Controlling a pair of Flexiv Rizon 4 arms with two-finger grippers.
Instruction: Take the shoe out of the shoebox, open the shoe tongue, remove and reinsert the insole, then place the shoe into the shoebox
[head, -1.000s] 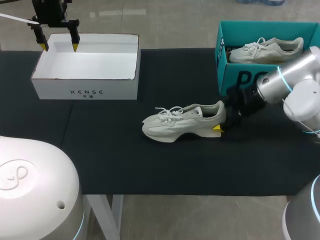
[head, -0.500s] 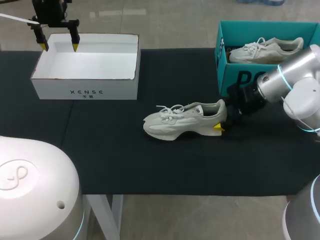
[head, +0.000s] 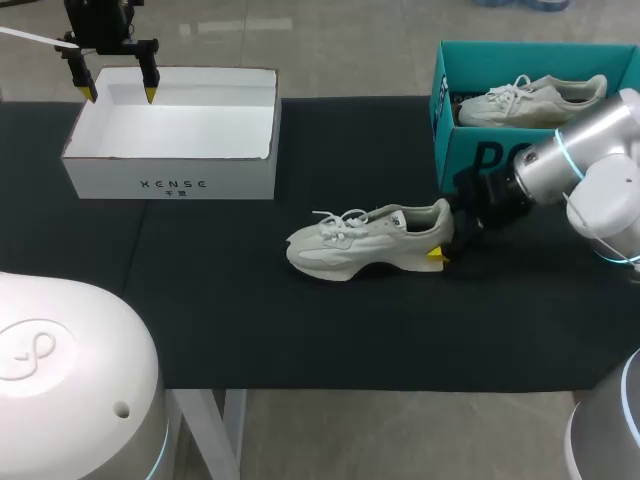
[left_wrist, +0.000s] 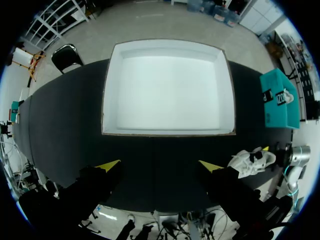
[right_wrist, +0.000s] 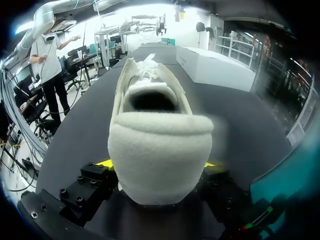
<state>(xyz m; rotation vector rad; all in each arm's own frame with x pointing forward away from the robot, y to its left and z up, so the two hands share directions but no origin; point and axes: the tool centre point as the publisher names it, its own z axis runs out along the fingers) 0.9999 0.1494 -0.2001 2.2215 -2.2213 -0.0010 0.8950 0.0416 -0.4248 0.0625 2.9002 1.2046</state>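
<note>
Clamping the heel of the shoe (head: 365, 240), mid-table
Squeezing the padded heel from both sides with the right gripper (right_wrist: 156, 164), sole on the table (head: 300, 330) between teal shoebox (head: 460, 150) and white box (head: 170, 185); hanging the left gripper (head: 118, 93), jaws apart, over that white box. Risking the soft collar slipping free and the toe swinging.

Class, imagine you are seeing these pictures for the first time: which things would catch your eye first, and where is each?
An off-white lace-up sneaker lies in the middle of the black table, its heel clamped by the right gripper. At the far right, an open teal cardboard shoebox holds a second matching sneaker. At the far left, the left gripper hangs open over an empty white cardboard box.
</note>
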